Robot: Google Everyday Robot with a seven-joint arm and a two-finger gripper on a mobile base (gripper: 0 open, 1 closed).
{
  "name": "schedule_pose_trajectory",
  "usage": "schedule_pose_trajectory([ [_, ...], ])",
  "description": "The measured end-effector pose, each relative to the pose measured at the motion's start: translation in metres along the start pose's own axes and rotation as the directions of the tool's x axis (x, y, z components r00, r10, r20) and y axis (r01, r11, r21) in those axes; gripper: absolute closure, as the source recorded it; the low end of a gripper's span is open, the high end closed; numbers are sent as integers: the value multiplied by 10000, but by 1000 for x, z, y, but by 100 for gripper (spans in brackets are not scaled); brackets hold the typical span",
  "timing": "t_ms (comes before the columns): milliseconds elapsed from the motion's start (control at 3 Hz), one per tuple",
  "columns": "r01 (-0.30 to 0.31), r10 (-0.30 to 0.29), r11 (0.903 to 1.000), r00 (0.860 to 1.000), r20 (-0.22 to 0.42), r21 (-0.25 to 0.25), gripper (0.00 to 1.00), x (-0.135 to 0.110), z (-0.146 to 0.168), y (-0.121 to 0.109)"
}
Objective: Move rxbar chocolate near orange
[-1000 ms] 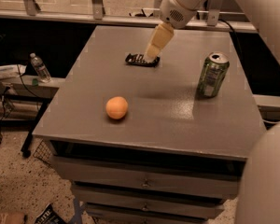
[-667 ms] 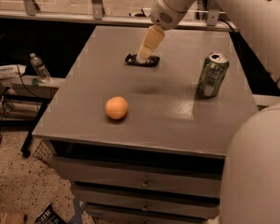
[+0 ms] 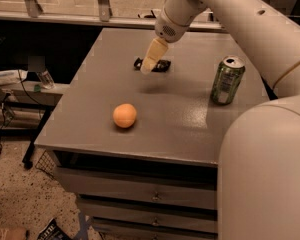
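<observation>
The rxbar chocolate (image 3: 161,64) is a flat black bar lying near the far middle of the grey table (image 3: 180,124); my gripper hides its middle. The orange (image 3: 124,115) sits near the table's front left, well apart from the bar. My gripper (image 3: 147,68) hangs from the pale arm reaching in from the upper right, and its tip is directly over the bar, still well above it.
A green drink can (image 3: 227,80) stands upright at the right of the table. The table has drawers below its front edge. A plastic bottle (image 3: 46,77) and cables lie on a low shelf to the left. My pale arm fills the right side.
The gripper has moved a little to the left and down over the bar. The bar, the orange and the can have not moved.
</observation>
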State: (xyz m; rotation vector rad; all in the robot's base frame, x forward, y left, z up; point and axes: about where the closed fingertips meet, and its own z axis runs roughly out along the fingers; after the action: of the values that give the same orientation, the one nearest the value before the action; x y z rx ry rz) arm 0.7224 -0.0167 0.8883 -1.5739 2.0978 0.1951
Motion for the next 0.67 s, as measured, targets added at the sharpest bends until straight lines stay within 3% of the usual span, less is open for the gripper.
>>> schedule_pose_trajectory([
  [667,-863,880,9947,9957,283,-562,0,10,38,-11],
])
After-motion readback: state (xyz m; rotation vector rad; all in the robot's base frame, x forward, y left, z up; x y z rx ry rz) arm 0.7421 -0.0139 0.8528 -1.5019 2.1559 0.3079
